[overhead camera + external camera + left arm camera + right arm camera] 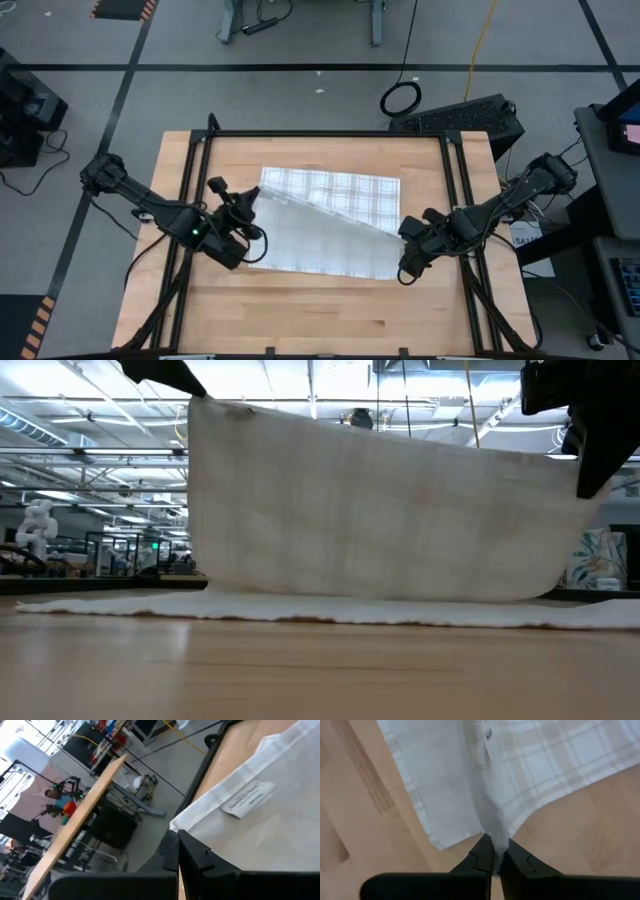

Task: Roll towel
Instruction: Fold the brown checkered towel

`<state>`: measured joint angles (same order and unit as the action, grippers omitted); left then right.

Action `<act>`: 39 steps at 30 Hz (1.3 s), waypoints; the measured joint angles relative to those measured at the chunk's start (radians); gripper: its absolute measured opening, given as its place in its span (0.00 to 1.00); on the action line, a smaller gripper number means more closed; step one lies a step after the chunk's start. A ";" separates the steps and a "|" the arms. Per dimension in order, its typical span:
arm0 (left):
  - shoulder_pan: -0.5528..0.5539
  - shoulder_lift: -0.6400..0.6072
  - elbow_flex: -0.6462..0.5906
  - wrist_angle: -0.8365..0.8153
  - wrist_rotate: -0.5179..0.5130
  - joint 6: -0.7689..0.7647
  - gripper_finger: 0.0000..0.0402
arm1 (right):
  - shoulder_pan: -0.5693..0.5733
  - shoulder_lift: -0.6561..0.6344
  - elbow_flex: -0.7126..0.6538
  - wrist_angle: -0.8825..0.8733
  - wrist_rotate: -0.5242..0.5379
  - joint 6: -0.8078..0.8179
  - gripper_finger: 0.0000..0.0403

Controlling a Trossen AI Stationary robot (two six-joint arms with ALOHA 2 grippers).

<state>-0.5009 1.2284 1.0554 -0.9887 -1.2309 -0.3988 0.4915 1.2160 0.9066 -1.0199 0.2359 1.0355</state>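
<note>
The towel [330, 215], white with a faint check, lies with its far part flat on the wooden table [320, 320], checks up. One edge of it is raised and stretches between my two grippers. From that edge a plain sheet [380, 510] hangs down to the part on the table. My left gripper [250, 212] is shut on the raised edge's left end, which it holds higher than the other end. My right gripper [408, 240] is shut on the right end. A sewn label [247, 800] shows near the left corner. My left gripper pinches the towel's hemmed corner [184, 826] between its two fingers, reaching in nearly level from the table's left. The cloth is lifted clear there and runs smoothly away from the fingers. My right gripper pinches a bunched bit of the towel's edge [494, 834] between its two fingers from above, pointing steeply down. The cloth hangs below the fingers in a gathered fold and spreads out onto the table.
Black frame rails run along the table's left side [200, 170], right side [455, 170] and far edge [330, 133]. Bare wood lies open between the towel and the near edge. Beyond the table are a floor, cables and a black case [470, 115].
</note>
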 joint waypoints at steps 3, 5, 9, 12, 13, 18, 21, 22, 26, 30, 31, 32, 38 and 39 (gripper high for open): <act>0.009 -0.032 0.000 -0.003 0.068 0.011 0.01 | -0.002 0.000 0.000 0.000 0.000 0.000 0.03; 0.009 -0.045 0.000 -0.016 0.127 0.005 0.01 | -0.001 0.000 0.000 0.007 -0.004 0.000 0.03; 0.008 -0.047 0.000 -0.128 0.234 -0.089 0.01 | -0.001 0.000 0.000 0.036 -0.022 -0.008 0.03; 0.008 -0.045 -0.019 -0.189 0.311 -0.165 0.01 | -0.001 0.000 0.000 0.069 -0.063 -0.015 0.03; 0.007 -0.044 -0.031 -0.194 0.337 -0.176 0.01 | -0.001 0.000 0.000 0.084 -0.073 -0.019 0.03; 0.007 -0.044 -0.084 -0.177 0.432 -0.207 0.01 | -0.001 0.000 0.000 0.130 -0.086 -0.021 0.03; 0.007 -0.044 -0.120 -0.148 0.442 -0.217 0.01 | -0.001 0.000 0.000 0.138 -0.099 -0.001 0.03; 0.007 -0.044 -0.130 -0.149 0.444 -0.225 0.01 | -0.001 0.000 0.000 0.138 -0.110 0.004 0.03; 0.007 -0.044 -0.158 -0.143 0.461 -0.252 0.01 | 0.002 0.000 0.000 0.153 -0.115 0.023 0.03; 0.007 -0.044 -0.178 -0.140 0.477 -0.277 0.01 | 0.002 0.000 0.000 0.197 -0.113 0.006 0.03; 0.007 -0.044 -0.182 -0.136 0.482 -0.277 0.01 | 0.002 0.000 0.000 0.209 -0.113 0.001 0.04; 0.007 -0.044 -0.185 -0.130 0.491 -0.277 0.01 | 0.002 0.000 0.001 0.216 -0.113 -0.001 0.05; 0.007 -0.044 -0.188 -0.115 0.547 -0.277 0.01 | 0.026 0.004 0.001 0.224 -0.162 -0.004 0.16; 0.007 -0.044 -0.188 -0.116 0.557 -0.277 0.01 | 0.035 0.005 0.001 0.224 -0.165 -0.004 0.19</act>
<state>-0.4934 1.1843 0.8673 -1.1045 -0.6741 -0.6754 0.5261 1.2212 0.9077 -0.7956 0.0708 1.0317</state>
